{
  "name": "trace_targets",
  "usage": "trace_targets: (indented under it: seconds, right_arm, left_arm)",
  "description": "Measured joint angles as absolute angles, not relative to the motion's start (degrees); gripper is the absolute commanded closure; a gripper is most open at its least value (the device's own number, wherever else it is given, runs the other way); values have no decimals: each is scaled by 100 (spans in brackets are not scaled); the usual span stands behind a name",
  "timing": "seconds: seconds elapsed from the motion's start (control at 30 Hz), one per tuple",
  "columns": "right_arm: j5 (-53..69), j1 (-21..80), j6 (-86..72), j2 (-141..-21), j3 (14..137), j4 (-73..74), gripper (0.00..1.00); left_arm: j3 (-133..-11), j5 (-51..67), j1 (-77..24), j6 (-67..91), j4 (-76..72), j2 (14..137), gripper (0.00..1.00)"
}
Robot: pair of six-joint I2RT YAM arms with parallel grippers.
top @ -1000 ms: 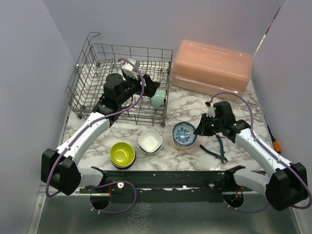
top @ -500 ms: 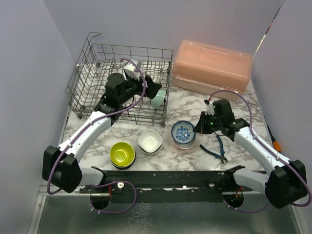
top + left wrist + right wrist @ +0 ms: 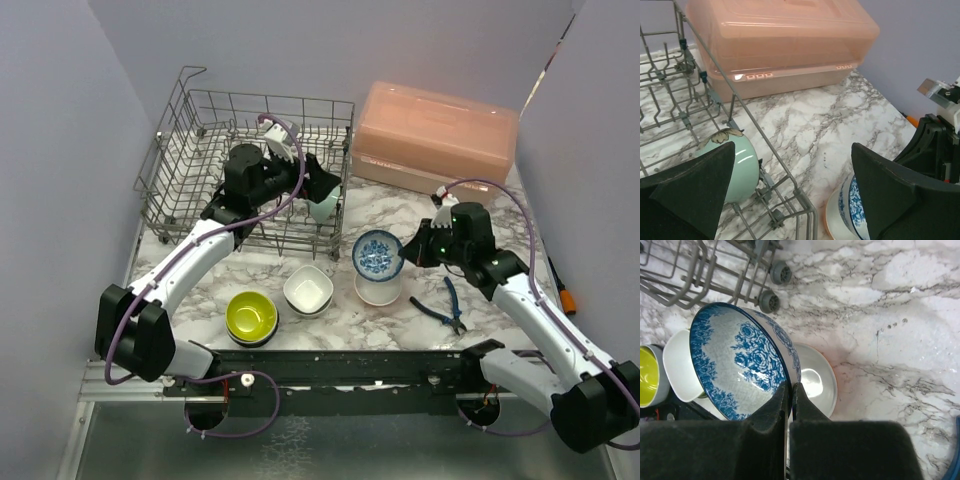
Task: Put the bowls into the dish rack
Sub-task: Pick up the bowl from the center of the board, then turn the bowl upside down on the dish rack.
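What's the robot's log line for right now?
right gripper: shut on blue-patterned bowl rim, tilted above white bowl | left gripper: open, at dish rack edge near teal bowl

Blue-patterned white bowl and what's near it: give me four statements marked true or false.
1. The right gripper pinches the rim of the blue-patterned white bowl. True.
2. That bowl sits level. False: it is tilted steeply over a plain white bowl.
3. The pale teal bowl lies inside the grey wire dish rack. True.
4. The left gripper grips the teal bowl. False: its jaws stand open, holding nothing.
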State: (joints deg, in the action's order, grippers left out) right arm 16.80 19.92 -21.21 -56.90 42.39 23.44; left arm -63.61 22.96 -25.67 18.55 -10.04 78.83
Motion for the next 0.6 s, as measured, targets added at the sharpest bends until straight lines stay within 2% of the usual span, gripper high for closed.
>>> trace_targets:
  seconds: [0.6]
  right_arm:
    - [1243,1992,-2543,-4895,4423,1334,100]
  left_arm:
    - [-6978,4316,-2799,2488,-1017,8779,1]
